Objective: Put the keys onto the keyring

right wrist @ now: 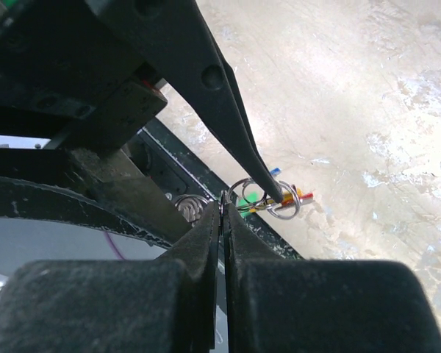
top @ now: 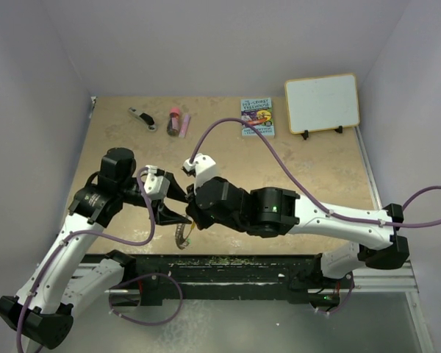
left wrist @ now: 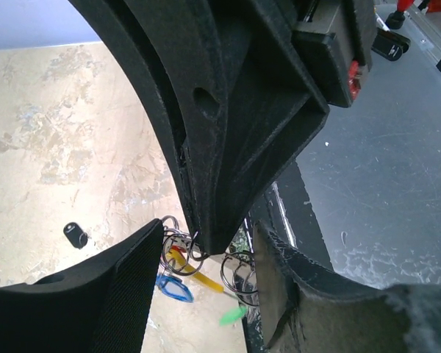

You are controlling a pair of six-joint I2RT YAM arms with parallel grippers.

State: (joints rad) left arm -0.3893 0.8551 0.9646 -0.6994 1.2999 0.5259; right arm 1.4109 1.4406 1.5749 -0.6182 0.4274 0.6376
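Note:
In the top view both grippers meet over the table's near edge. My right gripper (top: 192, 212) (right wrist: 222, 208) is shut, and a thin metal ring (right wrist: 239, 193) pokes out from between its tips. Coloured keys hang off that bunch: blue (left wrist: 173, 288), yellow (left wrist: 200, 277), green (left wrist: 233, 316) and red (right wrist: 306, 196). My left gripper (top: 179, 206) (left wrist: 209, 232) is open, with the right gripper's finger between its jaws. One left fingertip (right wrist: 276, 194) sits inside a small ring. The beaded keyring (top: 181, 237) hangs below the two grippers.
At the back of the table lie a black-and-silver tool (top: 142, 118), a pink-and-dark object (top: 176, 122), a book (top: 257, 116) and a small whiteboard (top: 322, 103). A small black piece (left wrist: 76, 235) rests on the tabletop. A black rail (top: 228, 268) runs along the near edge.

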